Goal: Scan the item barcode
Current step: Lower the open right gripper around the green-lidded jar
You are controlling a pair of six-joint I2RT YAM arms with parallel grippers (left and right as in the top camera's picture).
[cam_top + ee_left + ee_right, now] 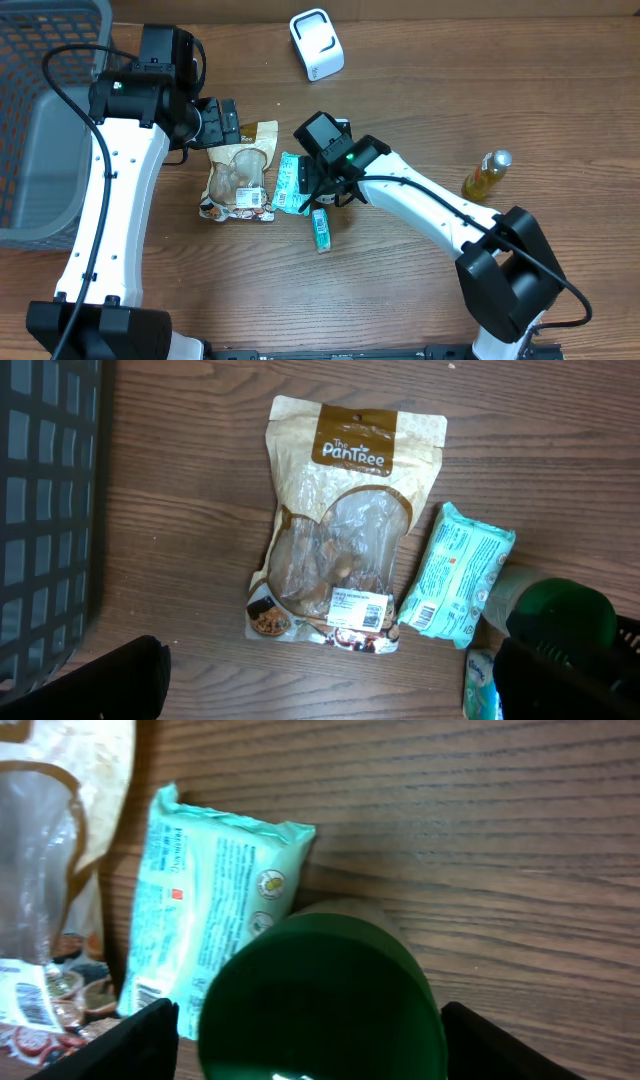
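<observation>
right wrist: green container inside hand

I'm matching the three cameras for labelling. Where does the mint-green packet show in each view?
Overhead: the mint-green packet lies near the centre, just right of the snack pouch.
Left wrist: the packet lies right of the middle, tilted, by the pouch's lower right corner.
Right wrist: the packet is left of centre, with the pouch at the left edge.
Shared landmark: the snack pouch, on the packet's left in all three views.

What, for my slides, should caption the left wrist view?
Pantree snack pouch beside a teal packet on a wooden table, basket nearby.
</observation>
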